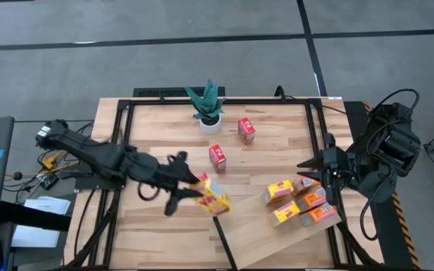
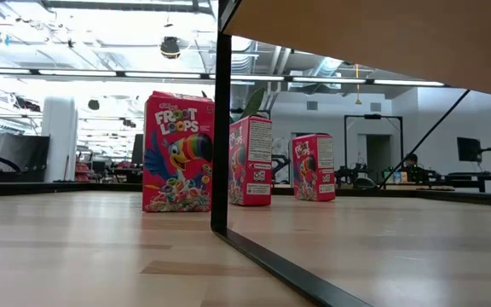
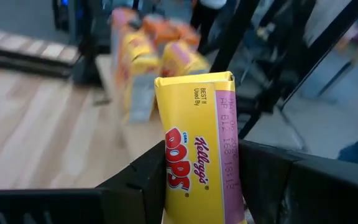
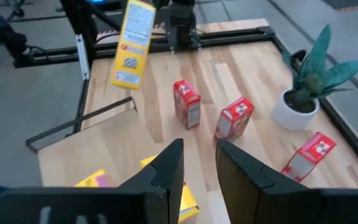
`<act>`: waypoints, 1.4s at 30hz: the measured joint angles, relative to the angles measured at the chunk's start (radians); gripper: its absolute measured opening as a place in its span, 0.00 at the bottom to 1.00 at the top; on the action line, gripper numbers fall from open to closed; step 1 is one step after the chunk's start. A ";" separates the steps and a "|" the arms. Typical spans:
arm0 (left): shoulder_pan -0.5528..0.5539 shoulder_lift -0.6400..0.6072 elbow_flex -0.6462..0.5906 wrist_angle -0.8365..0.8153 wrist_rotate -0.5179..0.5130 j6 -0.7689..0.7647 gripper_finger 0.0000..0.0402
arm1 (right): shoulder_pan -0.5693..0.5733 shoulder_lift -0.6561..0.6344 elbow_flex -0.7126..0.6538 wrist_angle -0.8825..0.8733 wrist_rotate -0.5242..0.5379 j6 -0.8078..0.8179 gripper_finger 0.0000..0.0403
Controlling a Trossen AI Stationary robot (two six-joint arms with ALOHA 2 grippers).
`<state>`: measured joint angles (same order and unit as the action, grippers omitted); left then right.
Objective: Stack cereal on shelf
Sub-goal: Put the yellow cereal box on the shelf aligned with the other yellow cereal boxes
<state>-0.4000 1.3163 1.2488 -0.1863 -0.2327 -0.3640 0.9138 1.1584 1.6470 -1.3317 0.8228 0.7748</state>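
1. We see the left end effector (image 1: 189,192) over the middle of the counter (image 1: 157,233), clamped on a yellow cereal box (image 1: 214,197) that it holds off the surface.
2. In the left wrist view the yellow box (image 3: 199,162) stands upright between the two dark fingers (image 3: 145,180), pressed on both sides.
3. We see the right end effector (image 1: 316,167) at the counter's right side, just above the group of boxes on the shelf; its fingers (image 4: 166,171) stand a little apart with nothing between them.
4. The shelf (image 1: 277,237) is a pale board lying slanted at the counter's front right.
5. Yellow and orange boxes (image 1: 301,202) lie bunched together on the shelf's right part.
6. Three red boxes (image 4: 187,103) stand upright on the counter, apart from each other, near the potted plant (image 1: 208,105).
7. In the low view we see the nearest red box (image 2: 177,152) standing left of the shelf's dark edge (image 2: 221,128).
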 joint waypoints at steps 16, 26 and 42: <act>-0.058 0.401 0.374 -0.052 -0.122 0.074 0.38 | 0.000 -0.001 0.000 0.024 -0.101 -0.076 0.29; -0.075 0.743 0.980 -0.529 -0.121 0.075 0.38 | 0.000 -0.001 0.000 0.107 -0.130 -0.038 0.29; -0.130 0.830 1.051 -0.557 -0.288 0.009 0.38 | 0.000 0.005 0.000 0.167 -0.121 0.013 0.29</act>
<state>-0.5301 2.1464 2.2993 -0.7437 -0.5206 -0.3550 0.9138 1.1629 1.6470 -1.1645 0.7015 0.7875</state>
